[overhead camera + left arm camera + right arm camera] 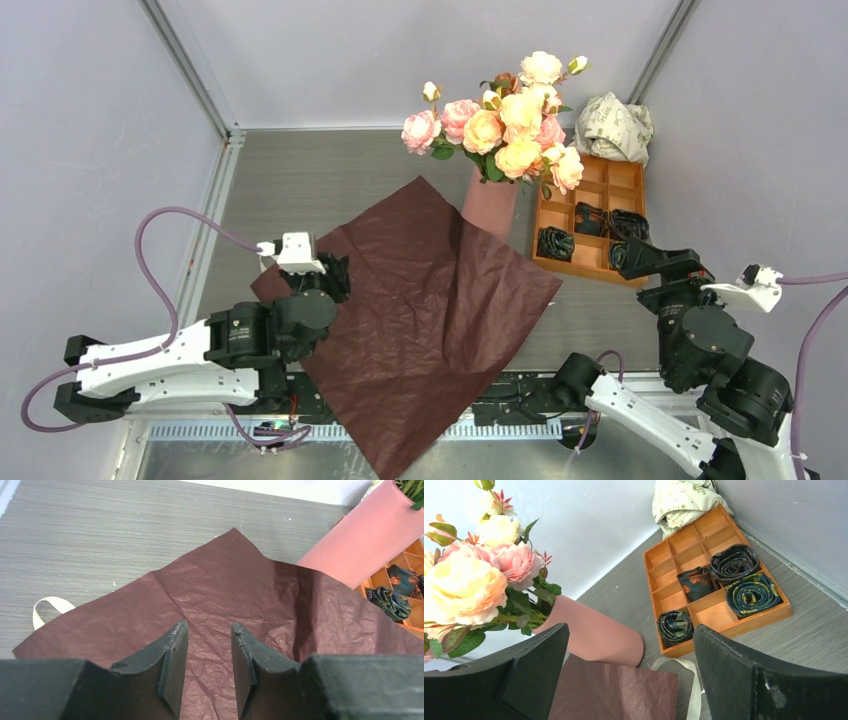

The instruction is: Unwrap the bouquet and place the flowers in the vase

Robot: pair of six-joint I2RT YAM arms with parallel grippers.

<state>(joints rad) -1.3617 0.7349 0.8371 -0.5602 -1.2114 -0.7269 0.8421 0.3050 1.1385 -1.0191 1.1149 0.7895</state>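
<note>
Seen from above, 2 robot arms work at a grey table (300,180). On the left, the left gripper (209,640) hovers high over the left corner of the wrapping paper (430,310). Its jaws stand partly apart with nothing between them. A loop of cream ribbon (47,607) pokes out from under the paper's left edge.

In the centre, the dark red crinkled paper lies unfolded and nearly flat, its far corner lapping against the foot of the vase (490,205). The pink tube vase stands upright just behind the paper, and the flowers (510,125), pink, peach and cream roses, sit in it with blooms fanned above the rim.

Right of the vase lies an orange compartment tray (622,178) holding 4 rolls of patterned fabric (556,243). A crumpled printed paper ball (613,128) rests behind it. On the far right, the right gripper (630,635) hangs beside the tray, jaws spread wide and empty.

The task looks essentially finished: unwrapped and placed. The next move probably calls only for both arms to draw back without brushing the vase.
</note>
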